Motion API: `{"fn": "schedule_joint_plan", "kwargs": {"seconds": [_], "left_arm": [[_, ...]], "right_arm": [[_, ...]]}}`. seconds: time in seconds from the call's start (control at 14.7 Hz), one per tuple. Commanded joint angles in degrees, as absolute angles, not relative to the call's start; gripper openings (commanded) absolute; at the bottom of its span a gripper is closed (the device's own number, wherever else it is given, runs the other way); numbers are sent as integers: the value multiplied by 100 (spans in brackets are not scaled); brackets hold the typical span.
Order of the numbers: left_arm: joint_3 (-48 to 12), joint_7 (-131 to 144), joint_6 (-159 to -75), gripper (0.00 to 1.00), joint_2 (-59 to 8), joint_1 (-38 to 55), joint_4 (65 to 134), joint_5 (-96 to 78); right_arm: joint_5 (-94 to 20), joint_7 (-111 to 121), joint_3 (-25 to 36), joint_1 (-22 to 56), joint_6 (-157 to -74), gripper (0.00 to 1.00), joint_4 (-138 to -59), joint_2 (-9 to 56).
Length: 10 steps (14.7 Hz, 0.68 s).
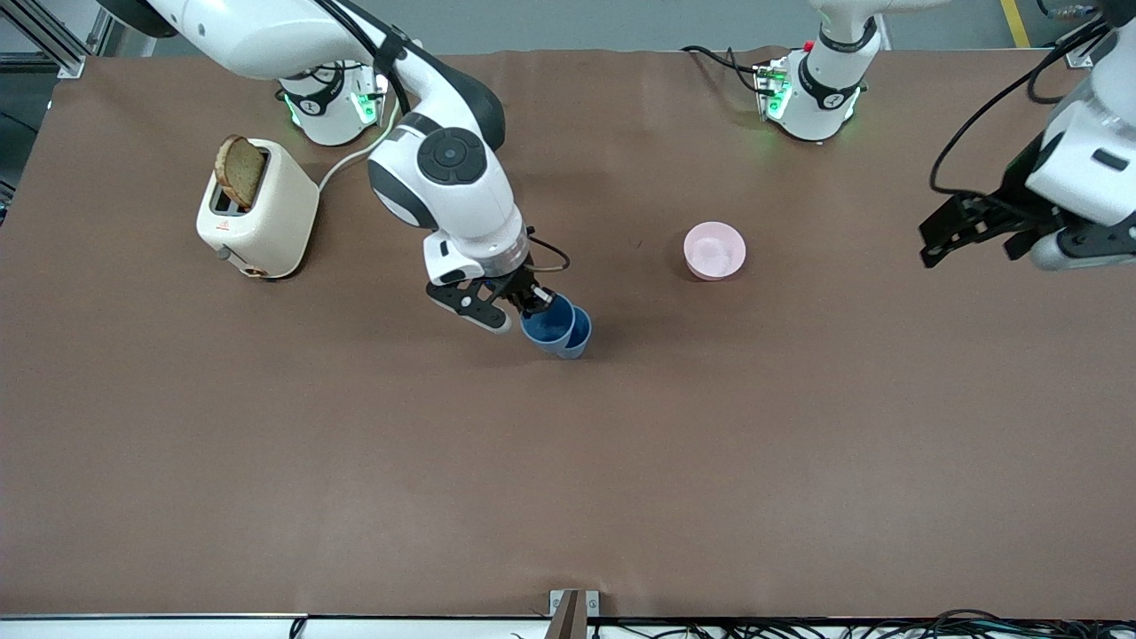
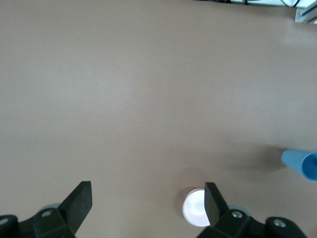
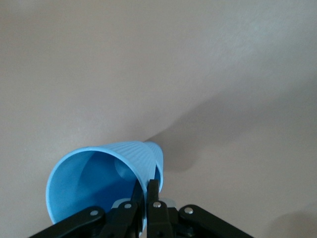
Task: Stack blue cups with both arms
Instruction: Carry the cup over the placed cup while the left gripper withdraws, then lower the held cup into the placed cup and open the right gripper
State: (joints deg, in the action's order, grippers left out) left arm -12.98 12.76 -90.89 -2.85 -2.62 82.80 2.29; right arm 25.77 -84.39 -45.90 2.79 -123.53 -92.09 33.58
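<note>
while the right pincer (image 1: 525,306) pinches one blue cup (image 1: 547,321) by its rim, tilted over the second cup (image 1: 577,333) mid-desk (image 1: 568,461), left pincer (image 1: 954,232) waits open; cups likely light, thin, slippery.

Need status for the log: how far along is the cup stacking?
Nearly done. The right gripper pinches the rim of one blue cup, tilted, held above the second blue cup mid-table. Left to do: seat it and release. The left gripper waits open above the left arm's end of the table, past the pink bowl.
</note>
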Motion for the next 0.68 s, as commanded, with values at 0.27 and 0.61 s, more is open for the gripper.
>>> {"fn": "schedule_joint_plan", "kwargs": {"seconds": [0.27,0.61], "left_arm": [[-905,484,-9079,100,413,-264,9070,-88],[-993,457,-9035,100,439,-246,9026,-18]], "right_arm": [[2768,-8780,-4931,290,-12340,0,-9299,3445],[3199,-8789,-4922,299,-12524,1,-9299,3735]]}}
